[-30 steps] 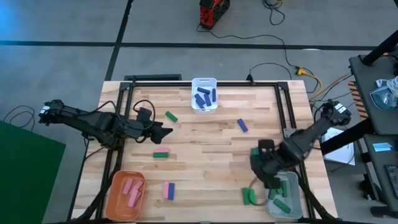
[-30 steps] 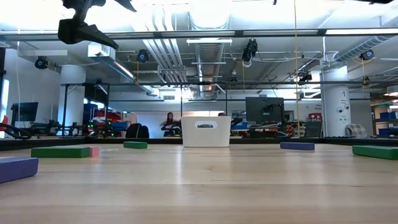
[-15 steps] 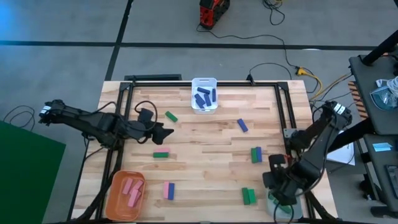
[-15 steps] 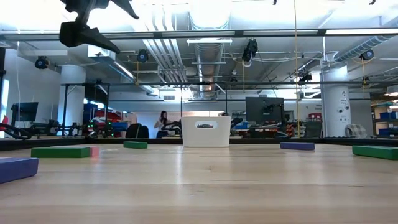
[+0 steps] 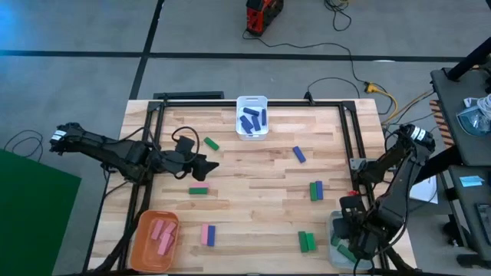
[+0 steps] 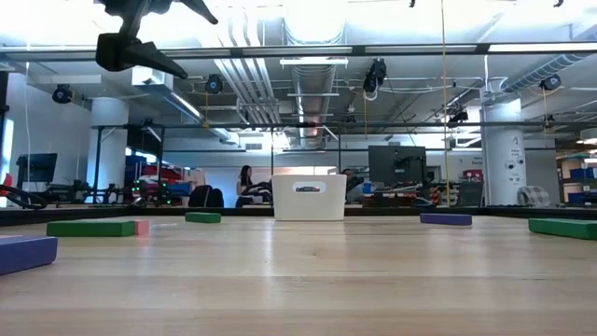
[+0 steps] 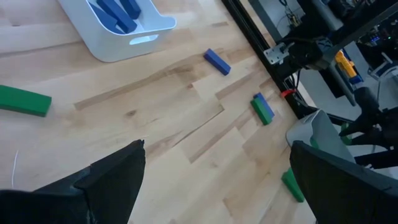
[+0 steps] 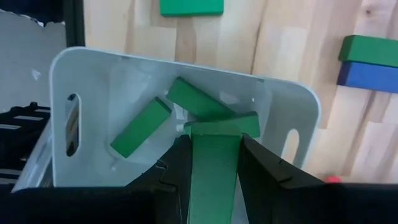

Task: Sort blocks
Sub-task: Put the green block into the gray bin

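Going L to R in the high view, we see the orange bin (image 5: pixel 156 240) at the near-left corner of the desk (image 5: pixel 253 207) with pink blocks (image 5: pixel 162 234) inside; their count is hard to make out. The left gripper (image 5: pixel 209 164) hangs over the left half of the desk, above bare wood, and its jaws stand wide apart with nothing between them, per the left wrist view. Near it lie a green block (image 5: pixel 199 191) and another green block (image 5: pixel 212 143); nearer the front edge we see a pink and blue pair (image 5: pixel 207 234) touching side by side. The white bin (image 5: pixel 252 116) at the far edge holds dark blue blocks (image 5: pixel 252 119). A lone blue block (image 5: pixel 299 155) lies right of centre, then a green and blue pair (image 5: pixel 315 190), then two green blocks (image 5: pixel 307 242) side by side.

At the near-right corner the right gripper (image 8: pixel 214 163) sits over the grey bin (image 8: pixel 283 112), hiding most of it from above. In the right wrist view its jaws clamp a green bar (image 8: pixel 214 168), whose lower end is cut off. Three green pieces (image 8: pixel 142 127) lie in the bin beneath.
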